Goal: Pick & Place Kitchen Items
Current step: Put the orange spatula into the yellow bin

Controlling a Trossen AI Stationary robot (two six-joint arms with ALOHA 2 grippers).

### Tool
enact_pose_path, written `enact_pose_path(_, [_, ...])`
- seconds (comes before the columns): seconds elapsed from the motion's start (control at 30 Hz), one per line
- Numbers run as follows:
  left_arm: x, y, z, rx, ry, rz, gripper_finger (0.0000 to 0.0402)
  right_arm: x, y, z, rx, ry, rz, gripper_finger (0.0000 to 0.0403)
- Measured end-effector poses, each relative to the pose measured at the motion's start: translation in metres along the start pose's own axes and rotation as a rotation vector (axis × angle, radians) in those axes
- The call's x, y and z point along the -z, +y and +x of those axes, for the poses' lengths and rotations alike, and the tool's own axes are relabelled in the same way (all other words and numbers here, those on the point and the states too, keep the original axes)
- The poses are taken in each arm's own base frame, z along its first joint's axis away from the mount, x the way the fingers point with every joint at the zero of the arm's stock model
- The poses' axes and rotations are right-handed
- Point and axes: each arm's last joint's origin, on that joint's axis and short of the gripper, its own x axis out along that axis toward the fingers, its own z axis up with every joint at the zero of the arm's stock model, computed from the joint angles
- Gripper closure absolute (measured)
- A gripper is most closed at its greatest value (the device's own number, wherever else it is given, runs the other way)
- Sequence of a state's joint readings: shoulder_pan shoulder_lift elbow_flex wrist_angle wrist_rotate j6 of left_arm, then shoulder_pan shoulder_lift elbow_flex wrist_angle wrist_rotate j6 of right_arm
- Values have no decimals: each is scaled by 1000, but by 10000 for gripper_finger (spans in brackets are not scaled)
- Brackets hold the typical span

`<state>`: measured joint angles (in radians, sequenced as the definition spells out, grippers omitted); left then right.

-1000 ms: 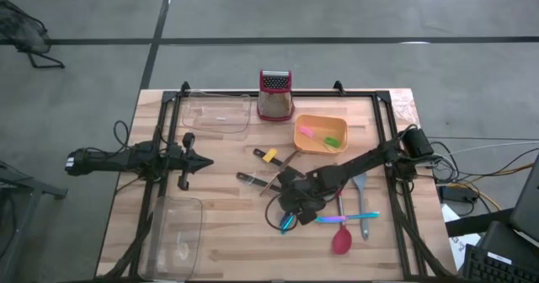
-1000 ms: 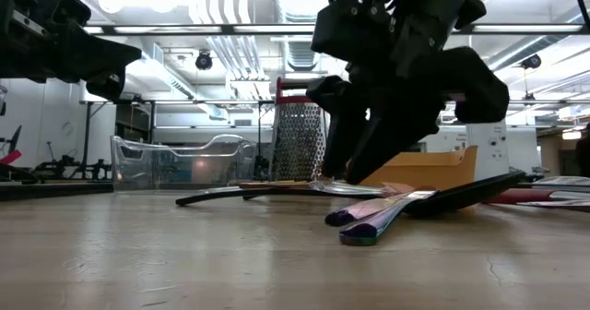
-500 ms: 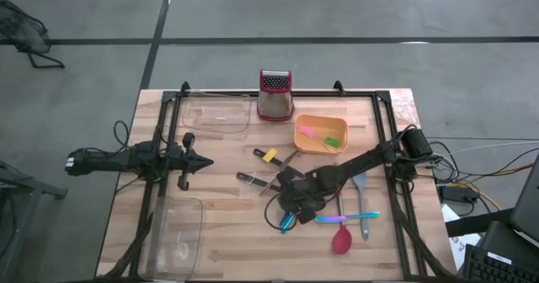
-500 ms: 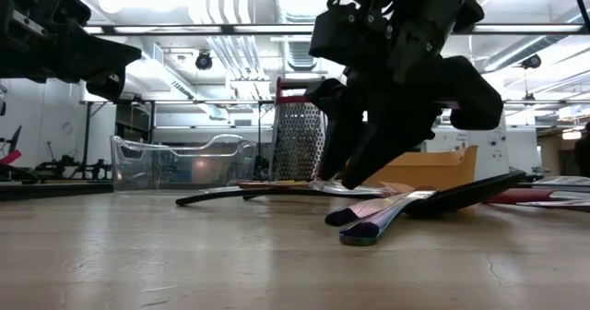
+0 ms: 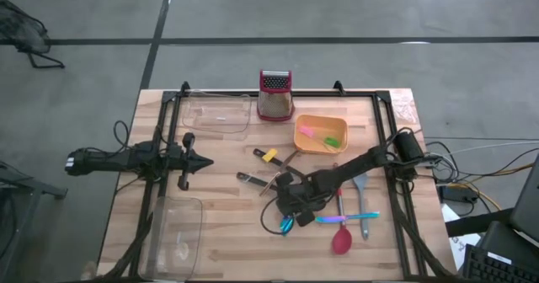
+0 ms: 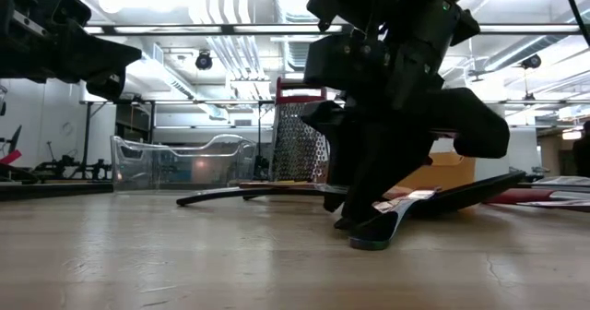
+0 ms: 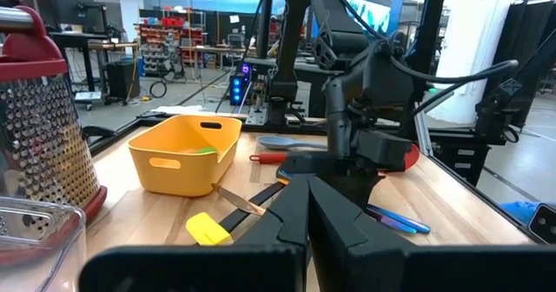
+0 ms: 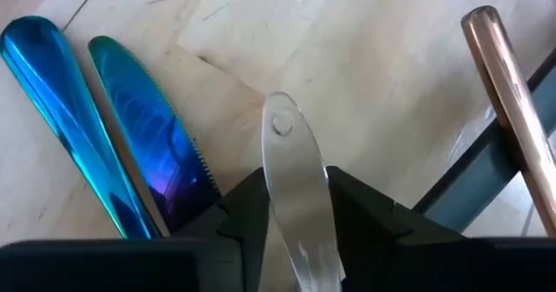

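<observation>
Gripping: right gripper [image 5: 288,205], mid-table, still closing on clear utensil handle [image 8: 296,188] beside iridescent blue cutlery [image 8: 148,144]. Advice: lift straight, avoiding neighbours.

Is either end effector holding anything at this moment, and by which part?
The right end effector holds nothing yet but is closing on a clear, flat utensil handle partway along, with the holed tip sticking out past the fingers. The left end effector holds nothing.

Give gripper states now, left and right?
Left gripper: shut, empty, parked at the table's left.
Right gripper: still closing on a clear utensil handle.
</observation>
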<state>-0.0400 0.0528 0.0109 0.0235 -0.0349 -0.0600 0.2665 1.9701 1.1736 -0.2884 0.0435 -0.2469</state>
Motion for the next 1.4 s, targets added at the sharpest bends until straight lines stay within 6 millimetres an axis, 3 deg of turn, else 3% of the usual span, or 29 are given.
enact_pose_path(0.23, [0,0,0,0,1,0,396,-3,-1,-6,0,21,-1,332])
enact_pose_path(0.57, [0,0,0,0,1,0,396,-20,-6,-21,8,9,-3,321])
enact_pose_path(0.83, [0,0,0,0,2,0,396,-29,-13,-48,49,7,9,329])
enact_pose_path(0.97, [0,0,0,0,3,0,396,-30,-21,-67,87,-17,48,318])
enact_pose_path(1.13, [0,0,0,0,2,0,396,-25,-36,-89,143,-17,125,332])
enact_pose_path(1.4, [0,0,0,0,3,0,396,-5,-70,-112,282,41,398,314])
